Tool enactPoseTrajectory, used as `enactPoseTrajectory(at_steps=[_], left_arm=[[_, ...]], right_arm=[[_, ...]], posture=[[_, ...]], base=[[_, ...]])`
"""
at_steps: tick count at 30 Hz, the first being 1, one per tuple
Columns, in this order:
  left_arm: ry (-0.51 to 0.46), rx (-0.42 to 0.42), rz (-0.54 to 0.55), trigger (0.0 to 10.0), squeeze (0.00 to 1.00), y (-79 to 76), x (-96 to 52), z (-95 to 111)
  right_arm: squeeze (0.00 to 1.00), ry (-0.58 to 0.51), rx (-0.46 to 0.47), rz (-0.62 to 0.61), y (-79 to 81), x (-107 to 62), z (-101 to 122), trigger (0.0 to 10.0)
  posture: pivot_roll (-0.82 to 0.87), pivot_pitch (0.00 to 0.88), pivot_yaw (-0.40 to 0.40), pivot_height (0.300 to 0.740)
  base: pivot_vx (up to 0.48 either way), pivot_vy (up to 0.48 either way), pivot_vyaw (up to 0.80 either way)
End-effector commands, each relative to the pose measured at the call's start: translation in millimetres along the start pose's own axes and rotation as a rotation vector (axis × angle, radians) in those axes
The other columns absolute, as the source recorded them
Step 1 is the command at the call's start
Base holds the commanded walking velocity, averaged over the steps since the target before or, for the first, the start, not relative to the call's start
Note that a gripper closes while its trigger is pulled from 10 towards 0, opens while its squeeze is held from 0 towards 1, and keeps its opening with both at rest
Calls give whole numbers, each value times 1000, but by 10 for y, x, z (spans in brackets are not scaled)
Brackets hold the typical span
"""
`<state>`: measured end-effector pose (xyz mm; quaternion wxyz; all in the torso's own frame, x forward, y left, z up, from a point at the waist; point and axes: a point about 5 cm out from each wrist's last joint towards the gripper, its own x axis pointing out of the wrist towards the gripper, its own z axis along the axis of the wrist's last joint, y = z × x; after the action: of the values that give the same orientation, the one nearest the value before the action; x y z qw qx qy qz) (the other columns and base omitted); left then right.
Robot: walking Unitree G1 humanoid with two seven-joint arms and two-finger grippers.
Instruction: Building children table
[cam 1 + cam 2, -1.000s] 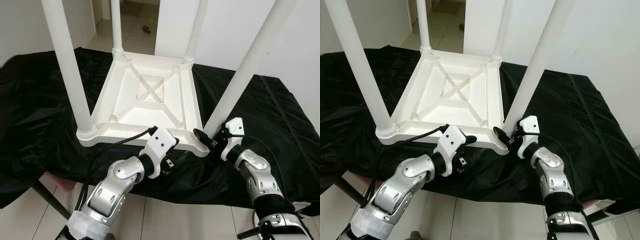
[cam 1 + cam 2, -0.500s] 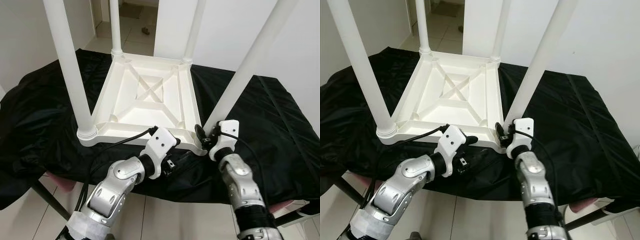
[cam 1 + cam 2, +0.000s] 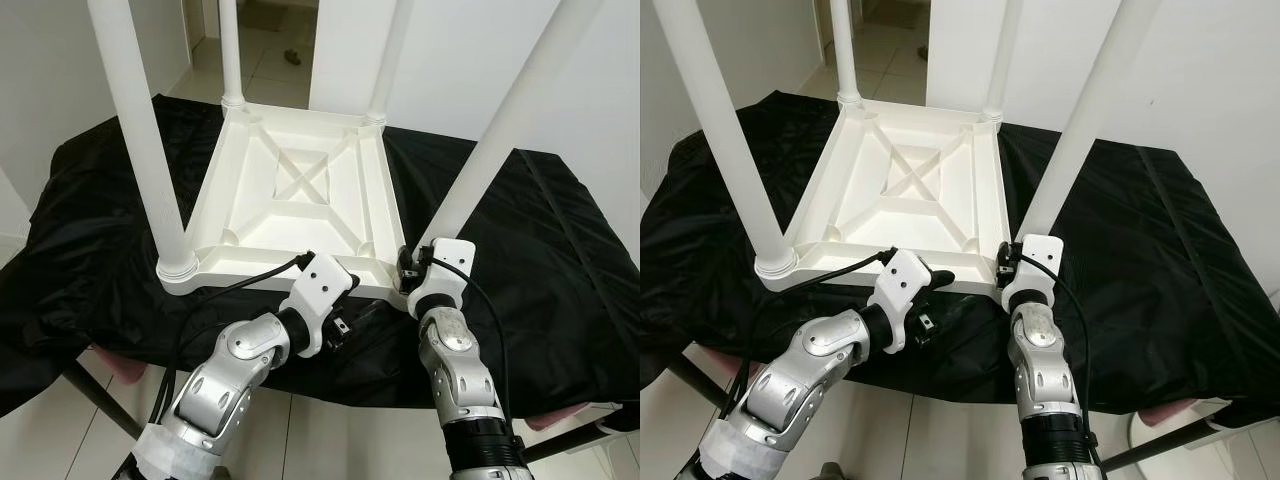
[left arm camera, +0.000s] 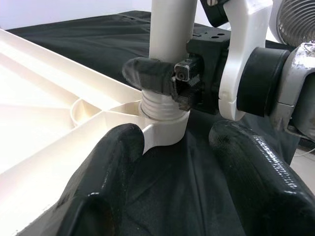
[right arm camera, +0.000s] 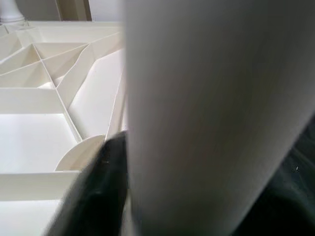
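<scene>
Upturned white plastic table point(image 3: 300, 200) sits on black cloth point(image 3: 560, 250); looks light, stiff, smooth; best gripped low on near-right leg point(image 3: 470, 190) by the threaded socket; right gripper point(image 4: 170, 81) clenched on that leg base, closer in than a second ago; left gripper point(image 4: 172, 167) released beside corner.

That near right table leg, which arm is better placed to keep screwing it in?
Right. The right gripper is clamped around the table leg just above its threaded base, while the left gripper sits open beside the tabletop corner.
</scene>
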<state>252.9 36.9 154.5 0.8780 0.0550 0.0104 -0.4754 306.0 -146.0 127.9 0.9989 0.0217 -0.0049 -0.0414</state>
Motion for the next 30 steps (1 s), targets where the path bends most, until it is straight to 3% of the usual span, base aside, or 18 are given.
enactPoseTrajectory(at_steps=[1, 11, 21, 22, 30], left_arm=[[8, -9, -9, 10000, 0, -18, -14, -12], [8, -12, 5, 10000, 0, 3, -23, -3], [6, -8, 11, 10000, 0, 20, -31, 18], [5, -6, 10, 10000, 0, 19, -36, 32], [-10, 0, 23, 10000, 0, 29, -65, 107]], right_arm=[[1000, 13, 5, -10, -50, -5, 7, 10000], [1000, -11, 15, 68, -32, 12, 88, 10000], [1000, -51, -44, 219, -103, 52, 189, 10000], [0, -63, -67, 276, -122, 56, 231, 10000], [0, -106, -98, 370, -98, -25, 327, 10000]], posture=[[26, 0, -64, 740], [41, 0, -63, 740], [37, 0, -55, 740], [37, 12, -51, 740], [37, 67, -33, 740]], base=[[0, 0, 0], [0, 0, 0], [0, 0, 0], [0, 0, 0], [0, 0, 0]])
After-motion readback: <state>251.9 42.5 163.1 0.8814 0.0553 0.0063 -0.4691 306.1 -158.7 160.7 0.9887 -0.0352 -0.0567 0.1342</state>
